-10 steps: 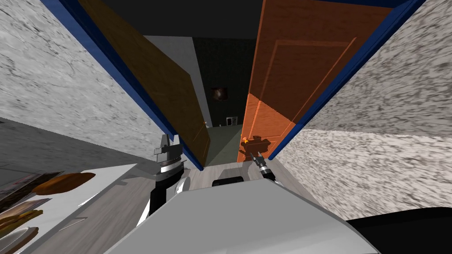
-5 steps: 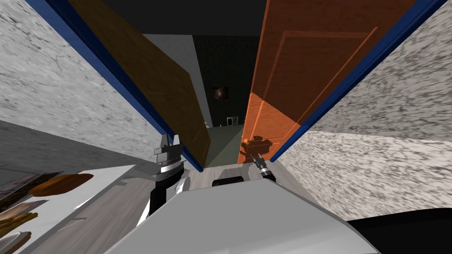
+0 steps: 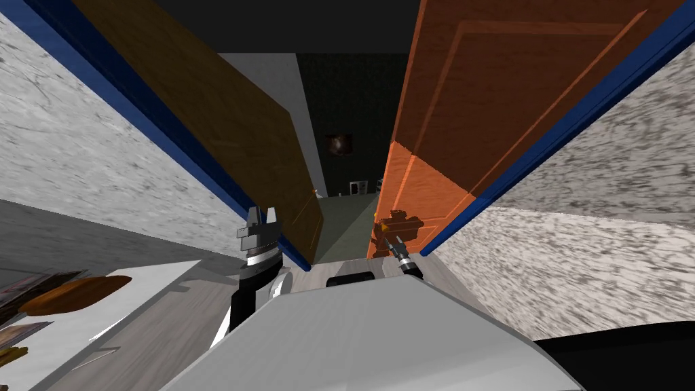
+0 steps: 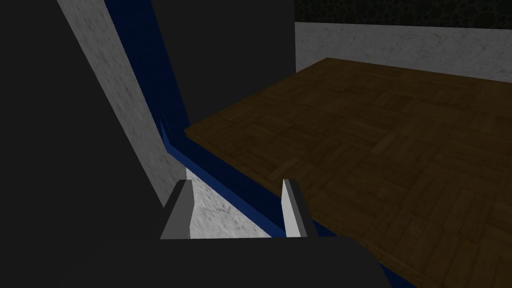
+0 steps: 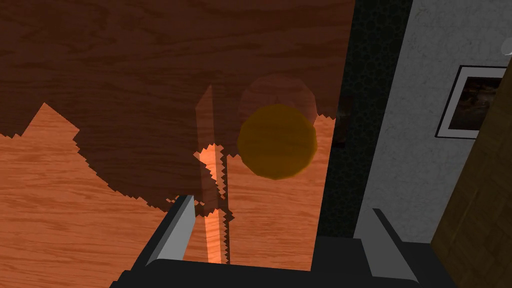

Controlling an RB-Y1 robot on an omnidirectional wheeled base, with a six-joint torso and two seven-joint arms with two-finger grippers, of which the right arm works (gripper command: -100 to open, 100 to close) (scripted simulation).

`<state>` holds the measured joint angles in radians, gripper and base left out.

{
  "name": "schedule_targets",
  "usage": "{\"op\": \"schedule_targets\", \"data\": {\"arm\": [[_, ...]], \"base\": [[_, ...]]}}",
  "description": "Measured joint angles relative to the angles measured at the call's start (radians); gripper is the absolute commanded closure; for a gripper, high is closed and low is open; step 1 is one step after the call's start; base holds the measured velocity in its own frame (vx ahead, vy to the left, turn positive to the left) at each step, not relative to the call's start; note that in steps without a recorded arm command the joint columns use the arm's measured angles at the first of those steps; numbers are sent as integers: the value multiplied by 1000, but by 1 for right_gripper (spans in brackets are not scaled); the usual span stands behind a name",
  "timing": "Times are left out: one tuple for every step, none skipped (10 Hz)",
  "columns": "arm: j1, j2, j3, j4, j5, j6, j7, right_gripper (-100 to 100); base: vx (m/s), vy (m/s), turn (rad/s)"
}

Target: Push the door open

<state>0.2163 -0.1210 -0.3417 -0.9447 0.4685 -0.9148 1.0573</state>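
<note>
An orange wooden door [image 3: 434, 183] hangs in a blue frame [image 3: 475, 210] on the right of the doorway, partly swung away from me. My right gripper [image 3: 391, 239] is at its lower free edge, open. In the right wrist view the right gripper [image 5: 282, 205] stands close to the orange door [image 5: 100, 210], just below its round amber knob [image 5: 276, 141], casting a shadow on the panel. A darker brown door leaf [image 3: 271, 156] stands open on the left. My left gripper [image 3: 260, 216] is raised beside the left jamb. In the left wrist view the left gripper [image 4: 238, 182] is open and holds nothing.
Speckled grey walls [image 3: 584, 258] flank the doorway closely. A white counter [image 3: 136, 299] with a brown oval thing [image 3: 74, 293] lies at my left. Through the gap a dark wall with a picture [image 3: 338, 144] shows beyond a strip of floor.
The whole head view has shifted: I have moved forward towards the doorway. The frame and walls spread outward. My right gripper stays at the orange door by the knob.
</note>
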Motion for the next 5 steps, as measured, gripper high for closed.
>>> {"op": "schedule_targets", "data": {"arm": [[-5, 4, -2, 6, -1, 1, 6, -100], [-11, 7, -4, 12, -2, 1, 11, -100], [-13, 10, -6, 14, -3, 3, 15, -100], [-16, 12, -7, 16, -3, 5, 18, -100], [-16, 12, -7, 16, -3, 5, 19, 100]], "base": [[177, -52, 32], [201, -35, 32], [209, -30, 16], [88, -19, 8], [-12, 4, 5]]}}
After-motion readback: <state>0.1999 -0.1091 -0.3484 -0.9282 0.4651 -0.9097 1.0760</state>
